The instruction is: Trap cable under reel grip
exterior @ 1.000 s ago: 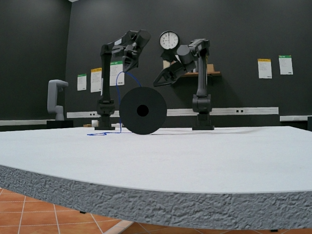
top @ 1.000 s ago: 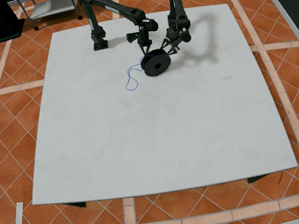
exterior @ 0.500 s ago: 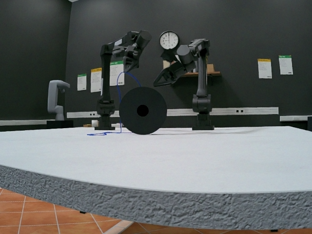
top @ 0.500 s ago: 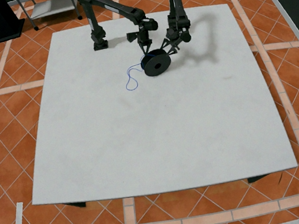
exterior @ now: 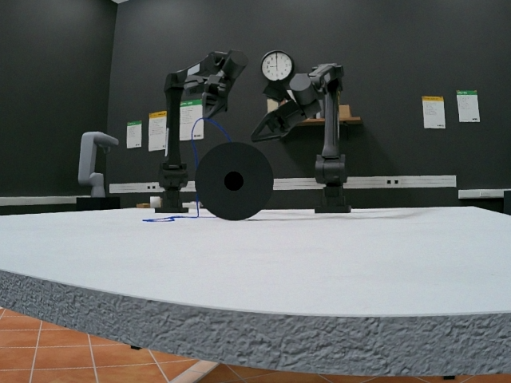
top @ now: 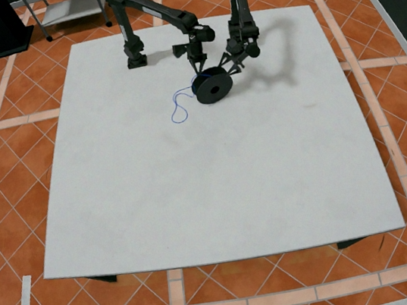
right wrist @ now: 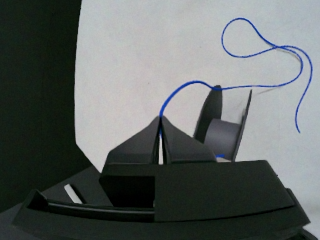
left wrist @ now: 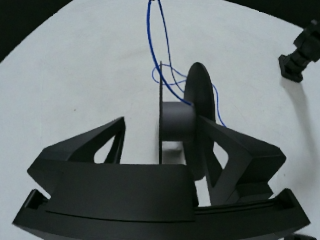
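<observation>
A black reel (top: 205, 95) (exterior: 234, 202) (left wrist: 176, 120) (right wrist: 222, 135) stands on edge on the white table (top: 204, 206) (exterior: 330, 267). My right gripper (top: 198, 73) (exterior: 204, 118) (right wrist: 160, 121) is shut on the blue cable (top: 180, 122) (exterior: 192, 138) (left wrist: 148, 30) (right wrist: 199, 81), above the reel. One strand runs from it to the reel, another down to the table, where it makes a loop; a loose end shows in the right wrist view. My left gripper (top: 225, 69) (exterior: 252, 139) (left wrist: 161, 121) is open and empty above the reel, which shows between and beyond its fingers in the left wrist view.
The two grippers are close together on either side above the reel. The right arm's base (top: 136, 61) (exterior: 171, 206) and the left arm's base (exterior: 332, 206) stand at the back of the table. The cable's loop lies beside the reel, on the right arm's side.
</observation>
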Robot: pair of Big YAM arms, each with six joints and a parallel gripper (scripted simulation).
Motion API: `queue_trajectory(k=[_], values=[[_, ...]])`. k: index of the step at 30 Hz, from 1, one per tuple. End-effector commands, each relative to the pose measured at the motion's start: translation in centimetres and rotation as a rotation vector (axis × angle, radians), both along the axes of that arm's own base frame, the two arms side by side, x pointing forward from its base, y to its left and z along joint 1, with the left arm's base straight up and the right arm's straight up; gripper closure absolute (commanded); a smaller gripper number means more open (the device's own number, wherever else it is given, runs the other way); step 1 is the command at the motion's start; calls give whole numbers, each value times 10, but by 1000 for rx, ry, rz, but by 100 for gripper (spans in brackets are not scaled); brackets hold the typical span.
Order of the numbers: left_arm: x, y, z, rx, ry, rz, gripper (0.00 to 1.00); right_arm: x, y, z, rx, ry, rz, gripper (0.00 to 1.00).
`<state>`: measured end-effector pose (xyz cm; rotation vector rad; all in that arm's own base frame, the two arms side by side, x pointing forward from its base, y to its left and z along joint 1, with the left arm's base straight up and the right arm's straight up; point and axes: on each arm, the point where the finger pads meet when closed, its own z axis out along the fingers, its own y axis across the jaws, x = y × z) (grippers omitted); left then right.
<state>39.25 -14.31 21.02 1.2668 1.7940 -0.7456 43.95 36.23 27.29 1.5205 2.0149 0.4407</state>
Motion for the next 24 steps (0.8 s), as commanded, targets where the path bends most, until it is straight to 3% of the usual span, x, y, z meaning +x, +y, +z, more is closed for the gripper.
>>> queue_trajectory(k=[1,7,24], values=[[7,-6,20,-2,-47,-15,25,17,3,39,74,-60,-20,100],[7,-6,20,-2,-47,-15,25,21,4,31,41,-30,-25,100],[7,-6,20,-2,-47,-16,25,24,4,67,77,-61,-29,100]])
